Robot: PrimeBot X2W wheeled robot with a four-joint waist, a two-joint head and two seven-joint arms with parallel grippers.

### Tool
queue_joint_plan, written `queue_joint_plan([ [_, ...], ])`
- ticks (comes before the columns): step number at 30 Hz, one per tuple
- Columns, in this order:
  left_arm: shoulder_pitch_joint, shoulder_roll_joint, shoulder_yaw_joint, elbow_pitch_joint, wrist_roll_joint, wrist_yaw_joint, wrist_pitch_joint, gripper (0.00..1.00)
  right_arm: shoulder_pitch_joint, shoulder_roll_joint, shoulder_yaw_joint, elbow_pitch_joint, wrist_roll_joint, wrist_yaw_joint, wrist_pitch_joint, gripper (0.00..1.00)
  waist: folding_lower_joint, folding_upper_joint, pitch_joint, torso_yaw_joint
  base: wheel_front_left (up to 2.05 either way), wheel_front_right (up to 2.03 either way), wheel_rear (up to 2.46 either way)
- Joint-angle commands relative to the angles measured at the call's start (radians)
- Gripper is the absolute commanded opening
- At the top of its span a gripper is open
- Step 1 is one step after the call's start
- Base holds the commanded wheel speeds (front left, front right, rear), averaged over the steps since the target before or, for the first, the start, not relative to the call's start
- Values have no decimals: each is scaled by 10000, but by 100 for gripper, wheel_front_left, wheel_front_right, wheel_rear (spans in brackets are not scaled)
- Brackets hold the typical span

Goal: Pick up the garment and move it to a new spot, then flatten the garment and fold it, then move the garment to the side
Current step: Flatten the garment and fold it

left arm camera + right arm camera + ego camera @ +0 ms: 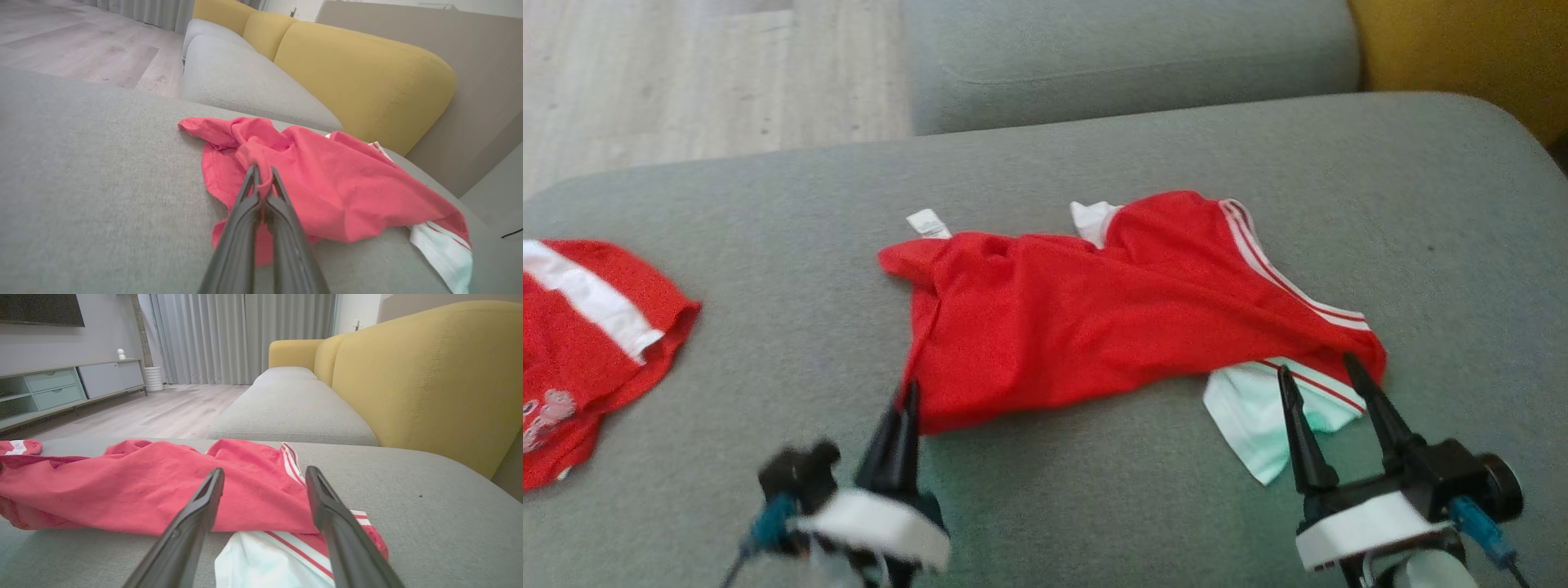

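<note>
The left gripper (905, 402) is pinched tight on the near left edge of the garment (1111, 310). The right gripper (1319, 367) is wide apart, with its tips over the stripy right corner, and it holds nothing. The garment lies on the grey cushion (727, 359). It looks soft, light and floppy, so it is best to grab both near corners. Its long way runs left to right.

This is a home living room. A sofa (429, 375), long curtains (229, 335) and a low TV cabinet (61, 386) show it.
</note>
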Motion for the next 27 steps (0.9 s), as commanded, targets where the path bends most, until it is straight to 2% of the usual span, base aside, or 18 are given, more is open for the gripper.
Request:
queue_joint_plan([
  [1,698,89,102,-991,-227,16,-60,0,-72,-46,190,-297,121,77,-65,100,0,0,-168,447,0,0,0],
  [3,1064,87,62,-1429,-344,20,26,0,-40,-51,190,-301,120,77,-65,100,0,0,-197,566,0,0,0],
  [10,3172,365,-425,-4938,-861,285,1392,0,0,-101,273,-351,98,77,-65,100,0,0,-175,1043,0,0,0],
  [13,3169,438,-405,-6005,-1087,430,1907,0,-143,-130,407,-375,89,77,-65,100,0,0,21,968,0,0,0],
  [15,2737,569,-331,-6227,-968,581,2258,0,-285,-163,521,-383,109,77,-65,100,0,0,208,804,0,0,0],
  [19,1318,546,119,-5562,-1127,832,2813,0,-640,-167,627,-409,185,77,-65,100,0,0,761,294,0,0,0],
  [27,-1806,792,923,-2005,-1113,1102,3341,0,-1042,-156,764,-323,233,77,-65,100,0,0,1581,-806,0,0,0],
])
